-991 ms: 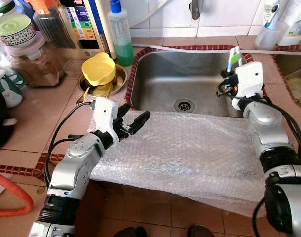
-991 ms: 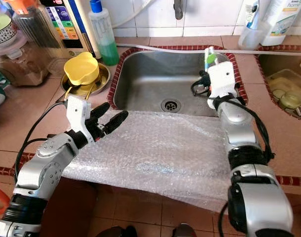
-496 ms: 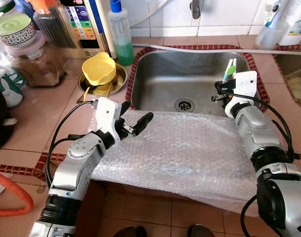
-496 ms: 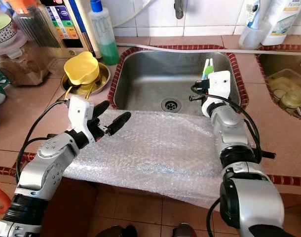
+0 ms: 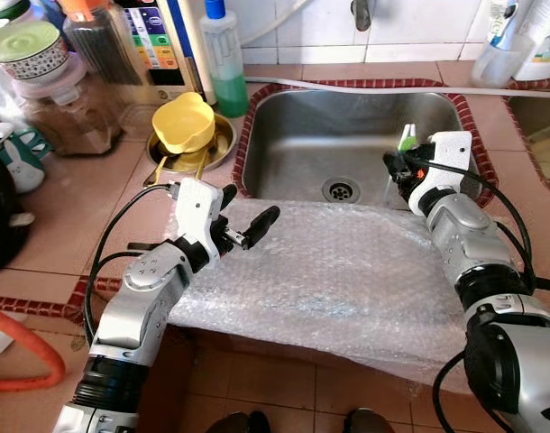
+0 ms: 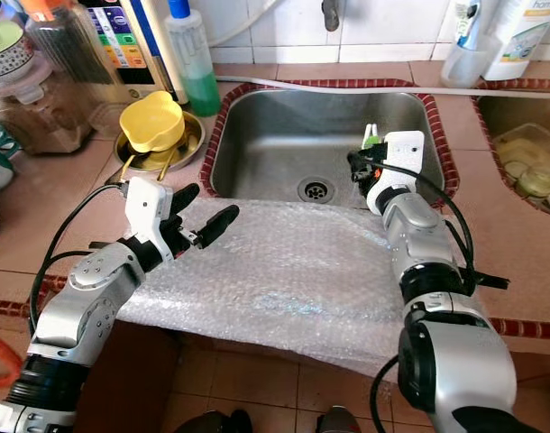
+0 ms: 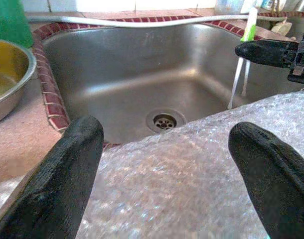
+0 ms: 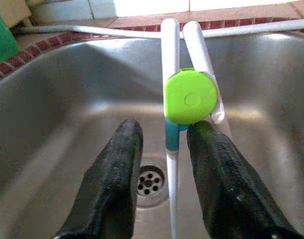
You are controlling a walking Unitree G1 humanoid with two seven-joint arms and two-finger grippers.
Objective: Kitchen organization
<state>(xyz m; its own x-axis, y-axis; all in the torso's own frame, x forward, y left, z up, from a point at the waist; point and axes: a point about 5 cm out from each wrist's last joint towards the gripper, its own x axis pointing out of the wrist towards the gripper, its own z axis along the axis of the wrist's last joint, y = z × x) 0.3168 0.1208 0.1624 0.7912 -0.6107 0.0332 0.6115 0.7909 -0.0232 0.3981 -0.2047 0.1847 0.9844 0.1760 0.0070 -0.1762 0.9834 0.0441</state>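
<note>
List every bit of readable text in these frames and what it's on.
"home": on the white bottle at the back right of the counter; the rest of its label is cut off by the frame edge.
Appliance panel behind the yellow bowl: coloured labels with print, too small to read.
Tube standing in the clear cup: print too blurred to read.

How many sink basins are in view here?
2: the main sink ahead, partly under the bubble wrap, where the right gripper is open around tongs; a second basin at far right.
</note>
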